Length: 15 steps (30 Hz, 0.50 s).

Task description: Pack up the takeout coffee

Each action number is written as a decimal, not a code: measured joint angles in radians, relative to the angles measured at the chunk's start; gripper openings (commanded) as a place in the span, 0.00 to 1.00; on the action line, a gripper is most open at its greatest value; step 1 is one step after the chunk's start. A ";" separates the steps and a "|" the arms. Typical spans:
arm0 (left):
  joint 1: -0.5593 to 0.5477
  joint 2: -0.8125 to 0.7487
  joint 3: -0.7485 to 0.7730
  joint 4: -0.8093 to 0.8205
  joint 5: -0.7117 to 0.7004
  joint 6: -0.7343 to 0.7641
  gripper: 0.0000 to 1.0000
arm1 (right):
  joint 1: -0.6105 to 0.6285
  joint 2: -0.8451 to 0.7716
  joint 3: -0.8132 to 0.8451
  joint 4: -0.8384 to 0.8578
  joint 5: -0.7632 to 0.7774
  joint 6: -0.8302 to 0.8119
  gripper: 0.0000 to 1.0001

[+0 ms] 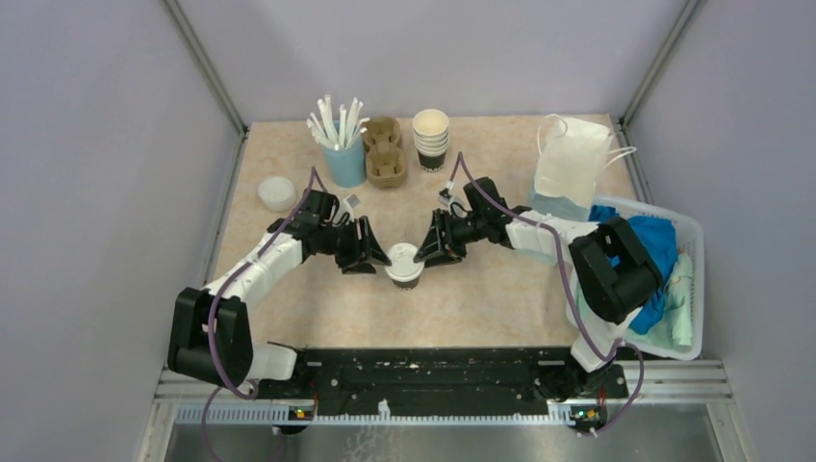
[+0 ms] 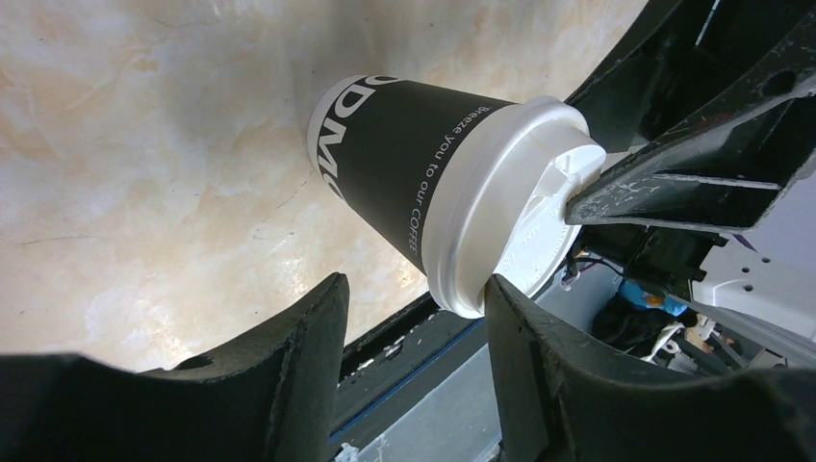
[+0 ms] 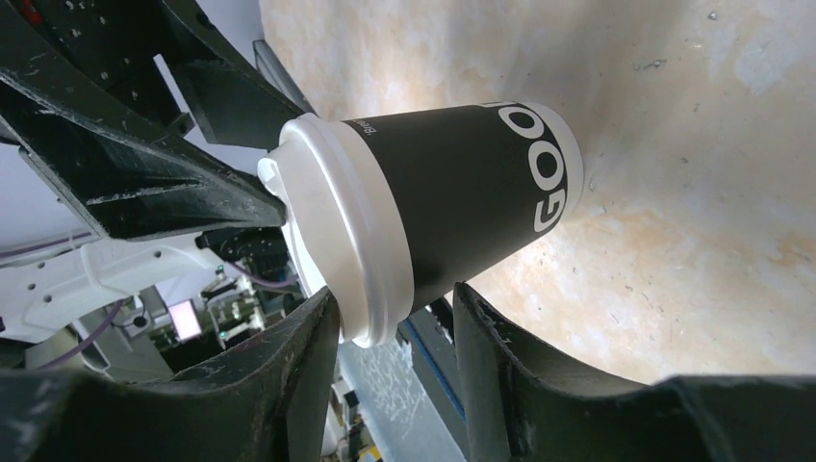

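Note:
One takeout coffee (image 1: 405, 265), a dark paper cup with a white lid, stands upright at the table's middle. My left gripper (image 1: 378, 257) is at its left and my right gripper (image 1: 429, 252) at its right, both level with the lid. In the left wrist view the left gripper (image 2: 414, 322) is open, and the lid (image 2: 500, 207) has its rim against one finger (image 2: 539, 366). In the right wrist view the right gripper (image 3: 395, 332) is open astride the lid's rim (image 3: 346, 241), which touches one finger (image 3: 289, 375). A finger of each gripper lies over the lid's top.
At the back stand a light blue cup of straws (image 1: 344, 159), a cardboard cup carrier (image 1: 385, 154) and a stack of open cups (image 1: 431, 140). White lids (image 1: 277, 192) lie at the left. At the right are a white paper bag (image 1: 570, 164) and a white basket (image 1: 695, 289) with blue cloth (image 1: 664, 241).

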 measured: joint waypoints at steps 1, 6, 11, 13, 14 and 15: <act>0.000 0.000 -0.005 0.008 0.004 0.002 0.58 | 0.000 0.006 -0.001 0.006 -0.004 0.002 0.45; 0.000 -0.001 -0.020 0.034 0.021 0.002 0.60 | 0.000 0.018 0.000 0.019 -0.021 0.003 0.47; 0.000 -0.008 0.003 -0.003 0.003 0.008 0.73 | 0.000 0.014 0.023 -0.034 -0.014 -0.017 0.57; 0.000 -0.015 0.020 -0.029 -0.011 0.011 0.78 | 0.000 0.008 0.029 -0.055 -0.005 -0.025 0.62; 0.000 -0.019 0.031 -0.043 -0.016 0.012 0.80 | 0.000 0.003 0.029 -0.066 -0.002 -0.027 0.64; 0.000 -0.026 0.047 -0.057 -0.021 0.012 0.82 | 0.000 -0.002 0.029 -0.076 0.000 -0.029 0.66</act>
